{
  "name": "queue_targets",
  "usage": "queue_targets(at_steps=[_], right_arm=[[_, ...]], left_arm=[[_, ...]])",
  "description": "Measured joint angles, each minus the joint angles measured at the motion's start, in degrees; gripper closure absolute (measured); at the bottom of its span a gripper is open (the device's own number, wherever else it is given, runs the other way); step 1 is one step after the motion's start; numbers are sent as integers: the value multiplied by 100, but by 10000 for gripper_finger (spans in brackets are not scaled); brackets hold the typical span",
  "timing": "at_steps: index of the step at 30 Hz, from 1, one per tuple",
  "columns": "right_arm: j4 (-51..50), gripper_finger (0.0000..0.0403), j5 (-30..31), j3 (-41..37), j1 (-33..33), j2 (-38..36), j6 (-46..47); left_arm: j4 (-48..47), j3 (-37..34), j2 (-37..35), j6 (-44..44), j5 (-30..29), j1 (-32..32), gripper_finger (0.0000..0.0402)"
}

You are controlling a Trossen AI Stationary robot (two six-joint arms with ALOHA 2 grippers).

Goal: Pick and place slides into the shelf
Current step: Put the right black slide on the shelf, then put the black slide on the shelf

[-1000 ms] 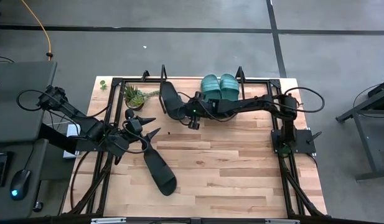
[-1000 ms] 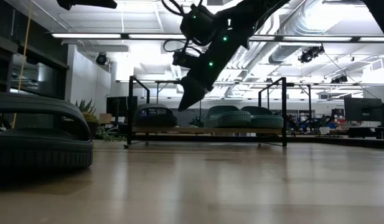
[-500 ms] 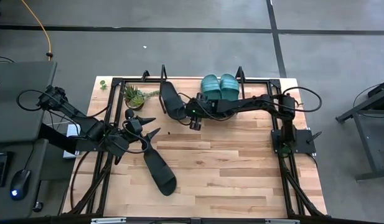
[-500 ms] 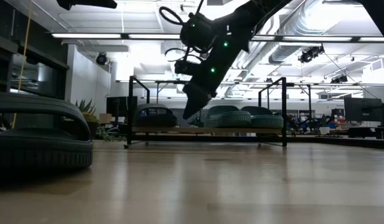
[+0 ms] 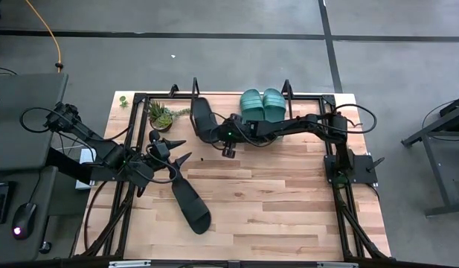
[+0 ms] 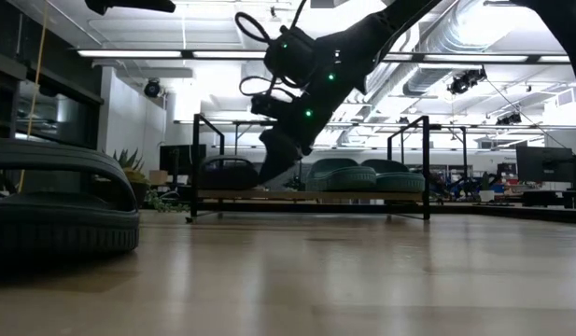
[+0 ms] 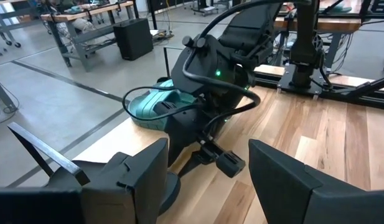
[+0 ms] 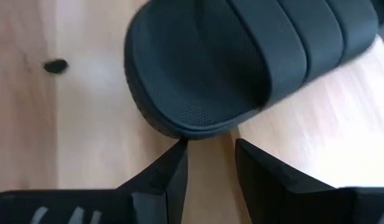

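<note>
One black slide [image 5: 202, 119] lies slanted at the left end of the shelf [image 6: 362, 195], and two teal slides [image 5: 262, 102] sit side by side to its right. The second black slide [image 5: 190, 201] lies on its sole on the tabletop. My right gripper [image 8: 210, 152] is open a little. It is low at the rounded near end of the black slide [image 8: 204, 81] on the shelf. My left gripper [image 5: 178, 152] hovers half open just beyond the far end of the slide on the tabletop. In the left wrist view its fingers frame my right arm. My right gripper comes at the shelved black slide slanting down from the table's right and near side. One fingertip [image 8: 179, 149] stands right at the rim of the slide's rounded end [image 8: 179, 127]. I cannot tell whether it touches. The slide lies flat on the wood.
A small potted plant [image 5: 161, 114] stands left of the shelf. The shelf's black wire end frames [image 6: 194, 163] rise at both ends. A black metal frame runs around the tabletop. Open wood lies across the near right part of the table [image 5: 289, 208].
My right gripper has moved down and toward the table's left, closing in on the near end of the black slide on the shelf. The slides and my left arm have kept still.
</note>
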Motion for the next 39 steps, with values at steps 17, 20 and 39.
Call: queue_targets(at_steps=[17, 20, 39], right_arm=[[-240, 280, 20, -4, -24, 2, 41], [-540, 280, 397, -4, -28, 2, -4], [-809, 280, -586, 1, 1399, -369, 11]], left_arm=[[-2, 0, 0, -2, 0, 1, 195], [-2, 0, 0, 0, 0, 0, 195], [-31, 0, 0, 11, -83, -1, 195]])
